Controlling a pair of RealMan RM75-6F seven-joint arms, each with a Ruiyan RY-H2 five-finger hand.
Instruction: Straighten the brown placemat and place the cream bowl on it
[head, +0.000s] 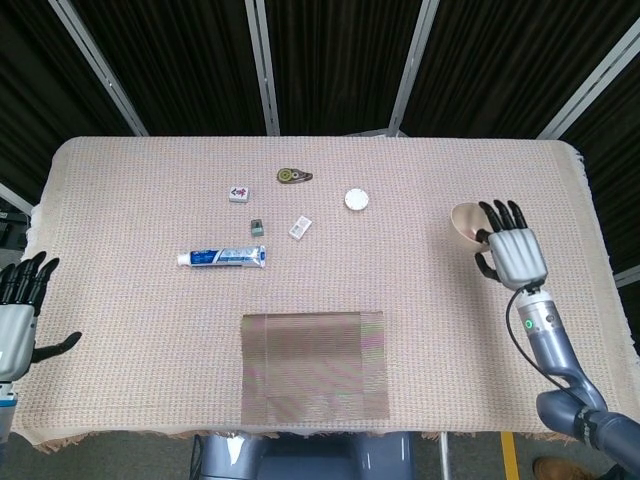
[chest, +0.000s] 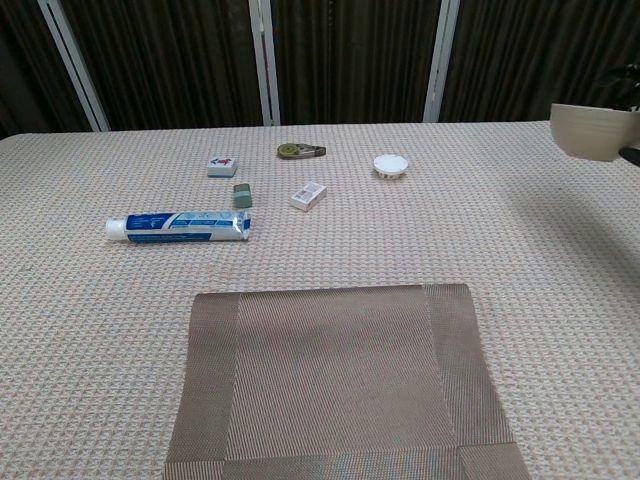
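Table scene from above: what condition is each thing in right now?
cream bowl: lifted off the table, held by right hand
brown placemat: flat, squared to the near table edge, bare
left hand: holds nothing, fingers spread
toothpaste tube: lying down, capped
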